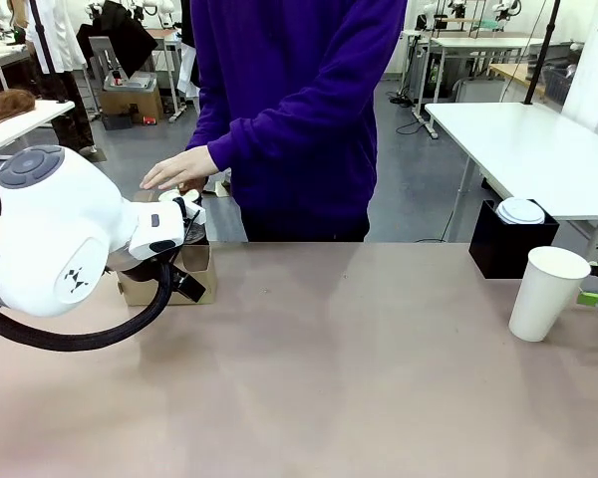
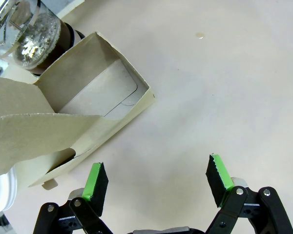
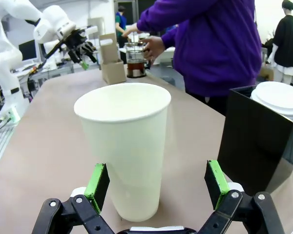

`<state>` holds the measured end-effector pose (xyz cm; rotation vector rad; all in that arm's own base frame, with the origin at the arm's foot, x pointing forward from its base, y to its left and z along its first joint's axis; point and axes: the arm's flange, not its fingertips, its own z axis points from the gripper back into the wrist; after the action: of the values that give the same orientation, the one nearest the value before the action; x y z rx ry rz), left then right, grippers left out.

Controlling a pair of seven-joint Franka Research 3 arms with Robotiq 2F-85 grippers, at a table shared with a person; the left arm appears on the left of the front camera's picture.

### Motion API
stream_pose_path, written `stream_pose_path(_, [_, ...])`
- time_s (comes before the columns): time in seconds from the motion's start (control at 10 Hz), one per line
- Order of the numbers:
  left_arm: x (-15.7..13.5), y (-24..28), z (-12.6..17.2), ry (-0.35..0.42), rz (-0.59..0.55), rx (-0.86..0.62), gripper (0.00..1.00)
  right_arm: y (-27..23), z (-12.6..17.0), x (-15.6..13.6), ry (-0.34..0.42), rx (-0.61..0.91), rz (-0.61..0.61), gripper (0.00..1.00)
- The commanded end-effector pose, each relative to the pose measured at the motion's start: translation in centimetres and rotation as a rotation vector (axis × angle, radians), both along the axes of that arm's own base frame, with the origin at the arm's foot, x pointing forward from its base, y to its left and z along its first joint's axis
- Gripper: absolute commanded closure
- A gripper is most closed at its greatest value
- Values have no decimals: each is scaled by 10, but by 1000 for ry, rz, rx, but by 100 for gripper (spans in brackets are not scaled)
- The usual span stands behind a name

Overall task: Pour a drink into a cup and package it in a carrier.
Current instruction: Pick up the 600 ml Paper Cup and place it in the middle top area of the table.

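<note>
Brightness: bright, even indoor light in all three views; source probably overhead, no lamp in frame.
Shadows: soft and faint; a pale one from the person [image 1: 299, 119] lies on the table [image 1: 379, 378] at its far edge; the carrier [image 2: 88, 112] is dim under its folded flap.
Glare: white specks on the glass pitcher [image 2: 31, 36]; the cup [image 3: 124, 146] rim is nearly washed out.
Focus: the left arm [image 1: 60, 229], near the lens, is slightly soft; the far room is soft in the right wrist view.
Distortion: wide-angle bending at the wrist views' edges.

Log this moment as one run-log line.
left tool: open, beside carrier | right tool: open, facing upright cup, no grip | person's hand: at pitcher | drink: in pitcher
</note>
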<state>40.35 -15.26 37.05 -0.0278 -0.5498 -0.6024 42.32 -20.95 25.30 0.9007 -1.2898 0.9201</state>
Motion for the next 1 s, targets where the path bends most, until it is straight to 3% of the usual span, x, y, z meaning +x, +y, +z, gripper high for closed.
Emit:
stream_pose_path(0.0, [0,0,0,0,1,-2,0,14,-6,2,-10,-9,11,0])
stream_pose_path(0.9, [0,0,0,0,1,-2,0,63,-22,7,50,74,140,0])
